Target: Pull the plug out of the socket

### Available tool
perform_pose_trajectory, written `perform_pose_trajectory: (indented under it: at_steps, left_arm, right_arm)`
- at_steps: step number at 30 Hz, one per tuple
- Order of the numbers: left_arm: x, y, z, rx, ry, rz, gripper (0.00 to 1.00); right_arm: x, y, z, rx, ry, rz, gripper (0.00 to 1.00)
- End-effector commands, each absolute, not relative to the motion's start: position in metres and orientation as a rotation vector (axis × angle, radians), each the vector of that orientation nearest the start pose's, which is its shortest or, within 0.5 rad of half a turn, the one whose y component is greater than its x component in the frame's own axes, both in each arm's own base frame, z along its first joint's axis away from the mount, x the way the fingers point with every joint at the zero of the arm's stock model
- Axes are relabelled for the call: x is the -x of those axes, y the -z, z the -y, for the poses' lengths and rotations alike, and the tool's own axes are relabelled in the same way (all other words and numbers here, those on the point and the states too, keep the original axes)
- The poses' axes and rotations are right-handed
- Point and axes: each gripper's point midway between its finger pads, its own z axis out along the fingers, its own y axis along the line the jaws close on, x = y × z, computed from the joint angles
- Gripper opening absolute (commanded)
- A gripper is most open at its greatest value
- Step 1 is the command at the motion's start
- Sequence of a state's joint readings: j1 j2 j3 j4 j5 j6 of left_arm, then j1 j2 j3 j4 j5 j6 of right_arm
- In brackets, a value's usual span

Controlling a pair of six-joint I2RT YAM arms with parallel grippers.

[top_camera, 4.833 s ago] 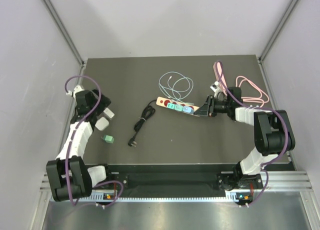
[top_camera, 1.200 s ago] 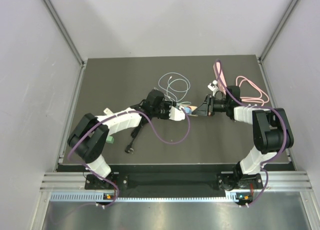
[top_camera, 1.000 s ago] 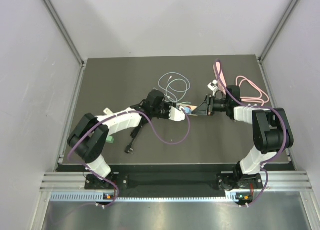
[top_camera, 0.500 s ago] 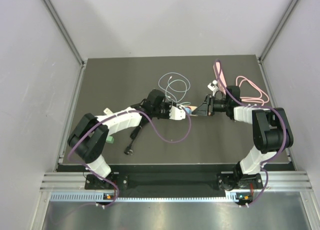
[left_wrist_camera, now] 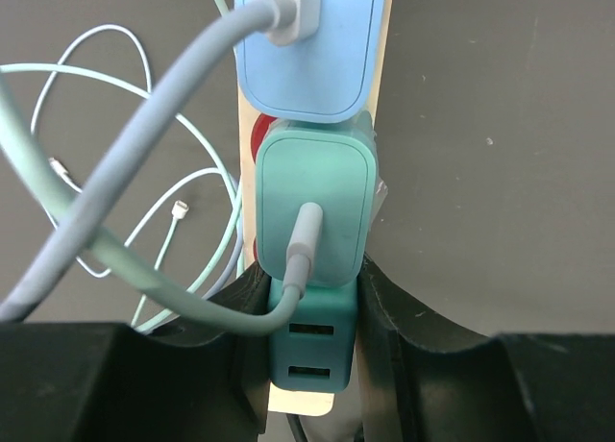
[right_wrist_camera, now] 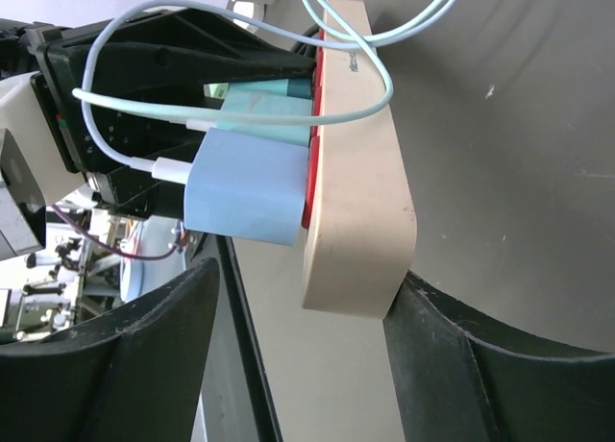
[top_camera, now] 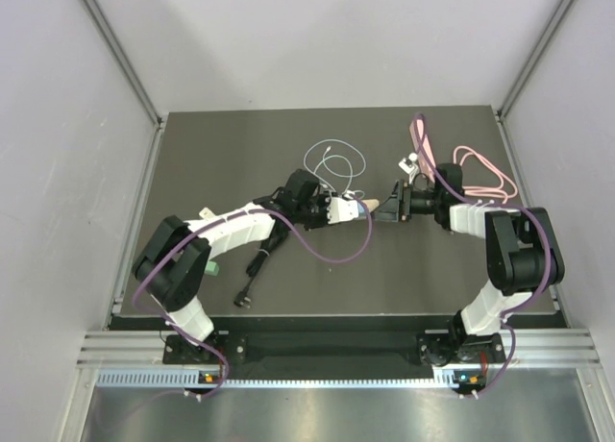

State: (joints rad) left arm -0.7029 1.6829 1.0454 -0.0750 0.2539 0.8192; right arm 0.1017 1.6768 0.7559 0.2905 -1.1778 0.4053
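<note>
1. Since half a second ago my right gripper [right_wrist_camera: 307,283] has let go: its jaws were pressed together on the end of the power strip [right_wrist_camera: 360,202] and now stand apart. The strip has also shifted a little towards that hand.
2. That is the risk as I judge it. With nothing bracing the strip, a tug from my left gripper [left_wrist_camera: 309,288] would drag the whole strip along, and the plug would stay seated.
3. Nearest me, my left fingers [left_wrist_camera: 248,346] pinch the teal USB charger [left_wrist_camera: 309,356] from both sides. It is still plugged into the strip's near end, mid-table between my two hands.
4. Just beyond it, and touching, sits a mint charger [left_wrist_camera: 315,197], then a blue charger [left_wrist_camera: 312,58]. Prying sideways could lever these loose instead.
5. At the far end my right fingers [right_wrist_camera: 452,365] are spread about halfway, with the strip's end between them. One seems to graze its corner; the other is clear.
6. Beyond lies the pale cable coil [top_camera: 336,163], whose leads cross my left wrist and could snag.
</note>
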Motion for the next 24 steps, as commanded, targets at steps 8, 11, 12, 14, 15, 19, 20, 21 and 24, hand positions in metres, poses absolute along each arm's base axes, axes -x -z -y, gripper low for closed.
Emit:
perform_pose_trajectory:
  at_steps: [8,11,12,14,15,19,20,21,24]
  left_arm:
    - [-0.342,-0.128,0.322,-1.493,0.317,-1.544,0.0]
    - [-0.345,-0.129,0.32,-1.444,0.326,-1.589,0.0]
    - [-0.346,-0.129,0.319,-1.402,0.346,-1.628,0.0]
    - [-0.354,-0.139,0.323,-1.323,0.369,-1.638,0.0]
    - [-0.357,-0.141,0.322,-1.245,0.404,-1.691,0.0]
    - [-0.371,-0.163,0.329,-1.043,0.506,-1.77,0.0]
    - [-0.373,-0.164,0.331,-1.009,0.529,-1.789,0.0]
    - [-0.374,-0.166,0.333,-0.95,0.563,-1.818,0.0]
    - [-0.381,-0.178,0.342,-0.844,0.639,-1.841,0.0]
  right_arm:
    - [-0.319,-0.149,-0.192,0.444,-1.52,-1.978,0.66]
    - [-0.32,-0.153,-0.188,0.452,-1.503,-1.954,0.73]
    - [-0.319,-0.154,-0.187,0.454,-1.499,-1.949,0.77]
    - [-0.32,-0.158,-0.183,0.464,-1.467,-1.929,0.89]
    - [-0.319,-0.16,-0.182,0.473,-1.449,-1.918,0.91]
    - [-0.318,-0.159,-0.18,0.478,-1.432,-1.912,0.98]
    - [-0.318,-0.159,-0.18,0.481,-1.43,-1.91,0.98]
    - [-0.317,-0.158,-0.18,0.482,-1.429,-1.909,0.98]
    - [-0.317,-0.157,-0.181,0.485,-1.422,-1.904,0.99]
